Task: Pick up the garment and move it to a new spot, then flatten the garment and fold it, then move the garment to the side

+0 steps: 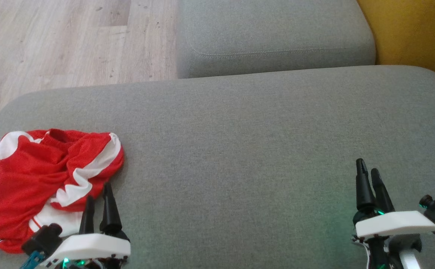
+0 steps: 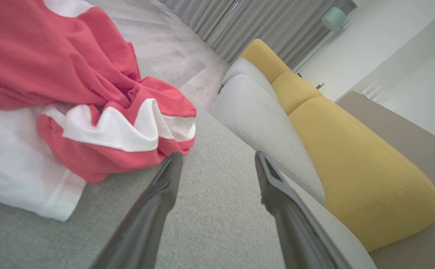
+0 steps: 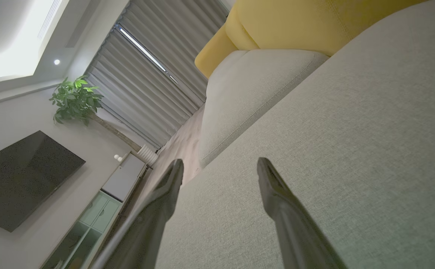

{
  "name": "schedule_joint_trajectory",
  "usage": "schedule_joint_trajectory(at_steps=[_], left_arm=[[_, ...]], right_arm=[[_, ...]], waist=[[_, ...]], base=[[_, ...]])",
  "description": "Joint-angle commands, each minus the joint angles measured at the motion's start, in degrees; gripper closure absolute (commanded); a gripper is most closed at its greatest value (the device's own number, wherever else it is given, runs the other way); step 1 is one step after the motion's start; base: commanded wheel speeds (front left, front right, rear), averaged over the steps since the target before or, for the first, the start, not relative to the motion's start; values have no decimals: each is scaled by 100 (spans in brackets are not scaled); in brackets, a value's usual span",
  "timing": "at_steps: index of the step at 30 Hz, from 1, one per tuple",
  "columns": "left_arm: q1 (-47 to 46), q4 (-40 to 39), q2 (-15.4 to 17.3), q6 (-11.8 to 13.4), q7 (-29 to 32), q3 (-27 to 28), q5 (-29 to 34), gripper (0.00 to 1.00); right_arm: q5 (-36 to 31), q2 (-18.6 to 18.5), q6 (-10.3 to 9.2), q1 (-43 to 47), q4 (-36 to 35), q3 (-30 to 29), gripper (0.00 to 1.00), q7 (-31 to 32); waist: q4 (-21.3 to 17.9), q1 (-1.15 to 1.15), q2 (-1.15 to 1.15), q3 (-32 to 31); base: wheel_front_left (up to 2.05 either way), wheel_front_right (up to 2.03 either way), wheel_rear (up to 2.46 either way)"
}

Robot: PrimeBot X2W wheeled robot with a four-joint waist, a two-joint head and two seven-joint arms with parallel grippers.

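A crumpled red and white garment [image 1: 42, 179] lies at the left end of the grey cushion [image 1: 240, 149]. My left gripper [image 1: 98, 191] is open at the lower left, its tips just at the garment's near right edge. In the left wrist view the garment [image 2: 71, 93] bunches up left of the fingertips, and the left finger [image 2: 165, 179] sits right beside its red fold, with bare cushion between the fingers. My right gripper [image 1: 367, 167] is open at the lower right, over bare cushion, holding nothing. The right wrist view shows the gripper [image 3: 219, 164] over grey fabric [image 3: 333, 149].
A second grey cushion [image 1: 273, 37] lies beyond the near one. Yellow upholstery [image 1: 415, 33] rises at the far right. Wooden floor [image 1: 64, 41] shows past the cushion's left and far edge. Curtains [image 3: 157, 74], a plant and a dark screen stand across the room.
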Motion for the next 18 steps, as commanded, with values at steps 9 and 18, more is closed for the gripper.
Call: schedule_joint_trajectory(at_steps=[9,18], left_arm=[[-79,-349,35,110,-210,-32,783,0],[-26,-360,36,150,-361,-159,1417,0]], right_arm=[[-842,-44,-2,-71,-323,272,0,-214],[-1411,-48,-3,2,-386,364,0,-366]], waist=[[-1,0,0,-49],[38,0,0,-134]], base=[[0,0,0],[0,0,0]])
